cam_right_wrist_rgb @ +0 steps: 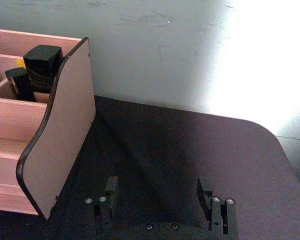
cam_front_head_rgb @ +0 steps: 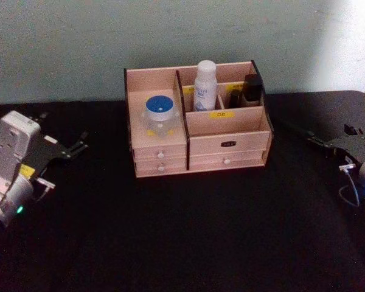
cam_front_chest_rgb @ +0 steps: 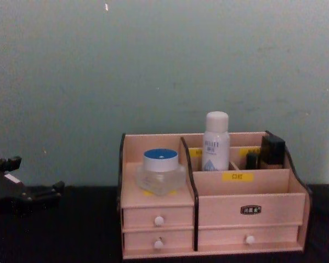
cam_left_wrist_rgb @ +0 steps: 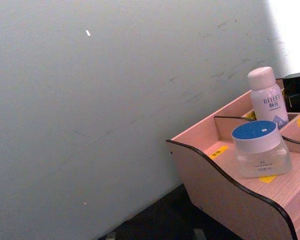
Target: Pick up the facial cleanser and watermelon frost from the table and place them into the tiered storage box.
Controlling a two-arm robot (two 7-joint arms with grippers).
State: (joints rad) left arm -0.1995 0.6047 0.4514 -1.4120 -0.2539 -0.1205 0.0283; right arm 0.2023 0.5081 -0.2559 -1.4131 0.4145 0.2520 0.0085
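Note:
The tiered storage box (cam_front_head_rgb: 228, 125) (cam_left_wrist_rgb: 225, 200) (cam_right_wrist_rgb: 60, 130) (cam_front_chest_rgb: 247, 192) stands at the back middle of the black table (cam_front_head_rgb: 182, 231). A clear jar with a blue lid (cam_front_head_rgb: 159, 115) (cam_left_wrist_rgb: 260, 147) (cam_front_chest_rgb: 160, 171) sits in its left compartment. A white bottle (cam_front_head_rgb: 205, 85) (cam_left_wrist_rgb: 267, 97) (cam_front_chest_rgb: 215, 141) stands upright in a back compartment. I cannot tell which is the facial cleanser and which the watermelon frost. My left gripper (cam_front_head_rgb: 82, 141) (cam_front_chest_rgb: 38, 183) rests open at the table's left, holding nothing. My right gripper (cam_front_head_rgb: 328, 135) (cam_right_wrist_rgb: 157, 192) is open at the right, clear of the box.
Black items (cam_front_head_rgb: 251, 89) (cam_right_wrist_rgb: 42, 62) (cam_front_chest_rgb: 271, 150) fill the box's back right compartment. Small drawers with white knobs (cam_front_chest_rgb: 159, 221) face me. A pale wall rises right behind the box. Bare tabletop (cam_right_wrist_rgb: 190, 150) lies in front and on both sides.

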